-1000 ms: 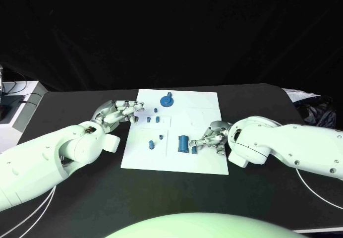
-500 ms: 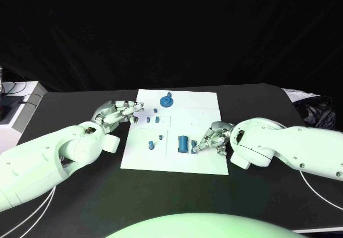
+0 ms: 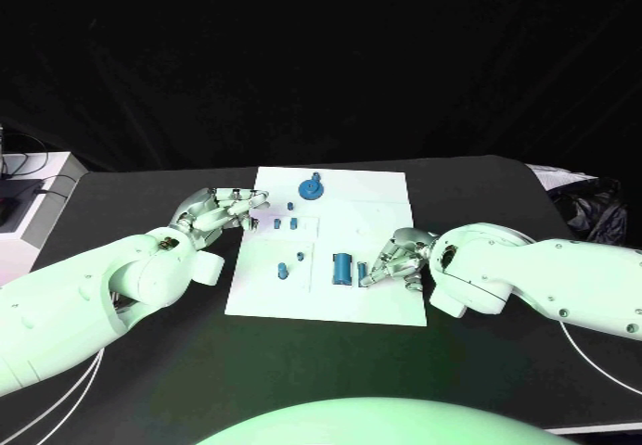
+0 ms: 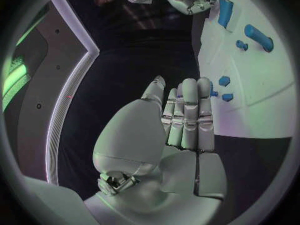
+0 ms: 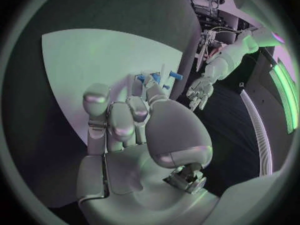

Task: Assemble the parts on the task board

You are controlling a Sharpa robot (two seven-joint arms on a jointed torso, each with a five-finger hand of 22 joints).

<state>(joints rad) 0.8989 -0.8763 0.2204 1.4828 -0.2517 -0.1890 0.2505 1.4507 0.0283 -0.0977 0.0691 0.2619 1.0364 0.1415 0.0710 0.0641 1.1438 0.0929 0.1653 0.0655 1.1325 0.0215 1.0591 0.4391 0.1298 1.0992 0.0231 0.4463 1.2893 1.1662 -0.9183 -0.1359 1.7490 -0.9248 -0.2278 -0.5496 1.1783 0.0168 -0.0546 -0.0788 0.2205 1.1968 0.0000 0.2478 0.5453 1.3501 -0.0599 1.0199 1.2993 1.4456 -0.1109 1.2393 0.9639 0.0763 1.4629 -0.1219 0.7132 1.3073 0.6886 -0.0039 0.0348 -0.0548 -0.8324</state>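
Robotics laboratory or demonstration cell; a black table (image 3: 321, 371) stands before a black curtain backdrop (image 3: 321, 74) that closes off the upper half from 9 to 3 o'clock; at 9 o'clock, a white cabinet (image 3: 33, 209) bears cabled equipment (image 3: 17, 165); the right wrist view shows a rack of wired apparatus (image 5: 209, 7) and lit green strips (image 5: 282, 92) along a curved panel.
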